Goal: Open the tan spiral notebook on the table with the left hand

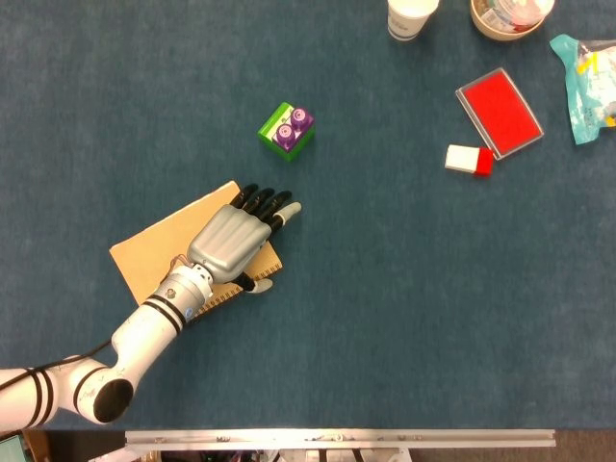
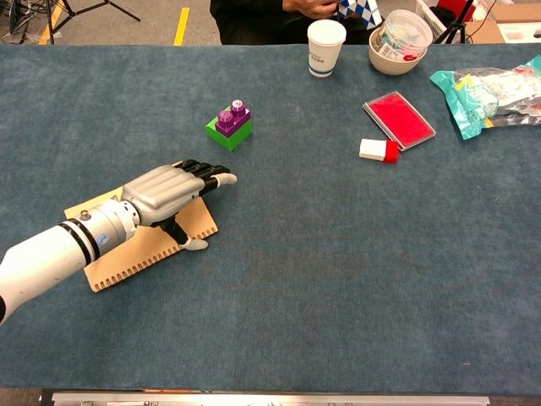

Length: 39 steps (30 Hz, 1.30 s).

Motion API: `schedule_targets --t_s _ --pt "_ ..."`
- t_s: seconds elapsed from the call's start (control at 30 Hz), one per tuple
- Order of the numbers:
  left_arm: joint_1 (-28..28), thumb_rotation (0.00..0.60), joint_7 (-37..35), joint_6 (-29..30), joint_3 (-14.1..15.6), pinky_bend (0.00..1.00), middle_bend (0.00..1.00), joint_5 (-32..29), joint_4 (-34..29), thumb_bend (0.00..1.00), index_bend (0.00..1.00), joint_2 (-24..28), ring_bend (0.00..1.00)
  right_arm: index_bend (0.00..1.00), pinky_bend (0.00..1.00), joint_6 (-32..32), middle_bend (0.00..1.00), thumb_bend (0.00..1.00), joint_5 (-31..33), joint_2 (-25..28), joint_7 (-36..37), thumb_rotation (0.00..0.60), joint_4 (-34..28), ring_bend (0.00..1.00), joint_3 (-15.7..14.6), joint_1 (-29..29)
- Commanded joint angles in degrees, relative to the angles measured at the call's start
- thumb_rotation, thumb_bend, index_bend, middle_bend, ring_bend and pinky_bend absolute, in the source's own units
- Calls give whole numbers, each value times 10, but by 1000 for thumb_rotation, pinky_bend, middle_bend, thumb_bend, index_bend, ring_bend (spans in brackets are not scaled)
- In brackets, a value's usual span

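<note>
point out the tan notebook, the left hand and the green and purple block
tan notebook [image 1: 144, 252]: head view, bare cover left of the hand.
left hand [image 1: 228, 243]: head view, grey back of the hand.
green and purple block [image 2: 229, 123]: chest view, purple upper part.

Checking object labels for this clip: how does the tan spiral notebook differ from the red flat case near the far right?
The tan spiral notebook lies near the left, partly under the left hand; the red flat case lies far right, uncovered. The notebook is dull tan with a toothed spiral edge; the case is bright red with a pale rim. The notebook looks larger. Both lie flat and skewed on the table.
</note>
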Motion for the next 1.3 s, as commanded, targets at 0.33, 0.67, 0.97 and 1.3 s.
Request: schedule_targets --t_s 0.33,0.67,0.97,1.3 --pt "-7 591 9 23 -20 18 0 -17 31 152 0 -20 0 503 419 4 401 615 1 1 2 600 1 320 1 -5" --pt "-20 600 14 28 -52 18 0 -55 75 152 0 -21 0 503 419 4 401 615 2 1 1 600 0 320 2 -6" --pt "-31 600 22 33 -80 18 0 -94 111 152 0 -14 0 503 419 4 401 616 0 2 -3 600 -4 320 3 -5" --pt "7 206 -45 20 -91 21 9 -143 -12 152 0 103 3 503 419 3 401 615 -3 1 -6 600 -7 320 3 -3"
